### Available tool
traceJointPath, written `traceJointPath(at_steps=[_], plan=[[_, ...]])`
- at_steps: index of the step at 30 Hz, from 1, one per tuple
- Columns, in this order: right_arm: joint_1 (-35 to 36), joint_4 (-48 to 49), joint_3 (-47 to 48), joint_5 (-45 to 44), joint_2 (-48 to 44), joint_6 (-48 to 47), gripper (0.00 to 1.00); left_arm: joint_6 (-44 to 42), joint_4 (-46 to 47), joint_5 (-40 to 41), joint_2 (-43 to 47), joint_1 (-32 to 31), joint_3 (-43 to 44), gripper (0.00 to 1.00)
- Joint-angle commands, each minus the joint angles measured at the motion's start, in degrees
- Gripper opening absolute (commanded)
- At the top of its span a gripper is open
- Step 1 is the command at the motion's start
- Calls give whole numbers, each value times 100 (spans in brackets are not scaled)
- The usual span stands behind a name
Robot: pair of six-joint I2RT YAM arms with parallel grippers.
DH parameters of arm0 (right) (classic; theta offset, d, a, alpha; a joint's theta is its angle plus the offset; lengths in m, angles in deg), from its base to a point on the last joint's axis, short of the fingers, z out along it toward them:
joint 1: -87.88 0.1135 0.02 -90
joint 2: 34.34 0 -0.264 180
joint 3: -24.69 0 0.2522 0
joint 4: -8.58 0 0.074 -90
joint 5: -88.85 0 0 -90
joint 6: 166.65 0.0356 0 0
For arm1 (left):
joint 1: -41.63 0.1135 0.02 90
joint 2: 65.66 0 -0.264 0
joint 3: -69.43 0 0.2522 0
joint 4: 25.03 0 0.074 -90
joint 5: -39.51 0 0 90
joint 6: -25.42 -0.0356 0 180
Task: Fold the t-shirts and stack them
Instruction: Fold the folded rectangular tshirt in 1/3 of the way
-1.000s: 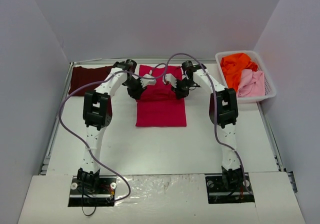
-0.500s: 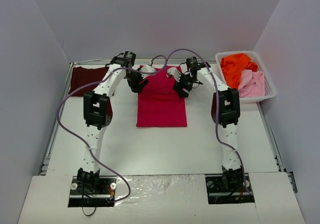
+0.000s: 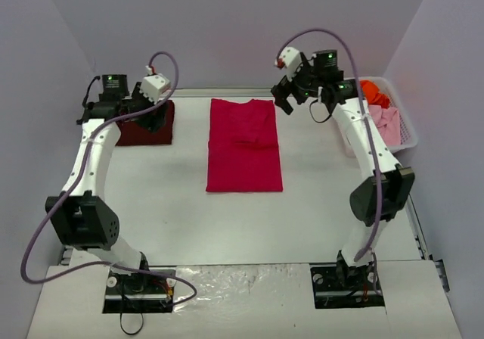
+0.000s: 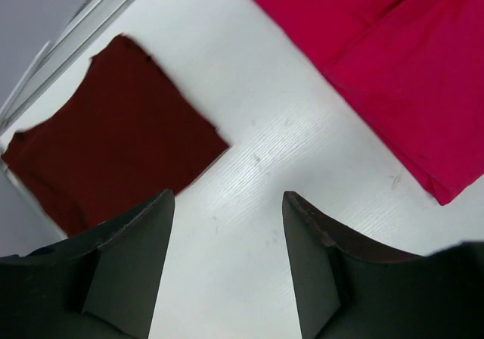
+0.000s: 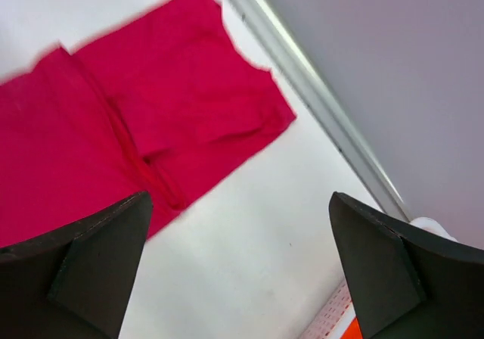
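Observation:
A bright crimson t-shirt (image 3: 243,146) lies folded into a long rectangle in the middle of the table, also seen in the left wrist view (image 4: 393,66) and the right wrist view (image 5: 151,119). A dark maroon t-shirt (image 3: 130,129) lies folded at the back left (image 4: 113,135). My left gripper (image 3: 151,112) hovers above the maroon shirt's right edge, open and empty (image 4: 227,194). Raised between the crimson shirt's far right corner and the basket, my right gripper (image 3: 283,97) stands wide open with nothing in it (image 5: 240,195). An orange t-shirt (image 3: 374,91) and a pale pink one (image 3: 386,119) lie crumpled in the basket.
A white mesh basket (image 3: 407,136) stands at the back right, partly hidden by the right arm; its rim (image 5: 333,324) shows in the right wrist view. A metal rail (image 3: 197,92) runs along the table's far edge. Grey walls enclose the table on three sides.
Both grippers let go of the crimson shirt about midway along its sides and opened. Both arms rose and swung outwards, the left to the maroon shirt, the right towards the basket.

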Motion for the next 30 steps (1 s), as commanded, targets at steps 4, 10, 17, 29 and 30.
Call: traceJointPath(at_steps=[4,10,17,29,30], plan=[[35,412,-148,671,-1146,2655,100,444,640,-148,1207,531,-1607,58],[735,1377,-1316,-776,-2156,4751,100,1024,1702,-963,1832,1339,-3084,59],[1230,1326,-1336,-1984,-1984,5834,100,1095,1855,-1204,1824,1885,-3350,64],[1011,659,-529,-2397,-1738,5474,100,1068,2100,-1405,1490,2228,-3569,65],[880,624,-397,-2327,-1746,5509,100,1095,2153,-1519,1472,2219,-3587,66]])
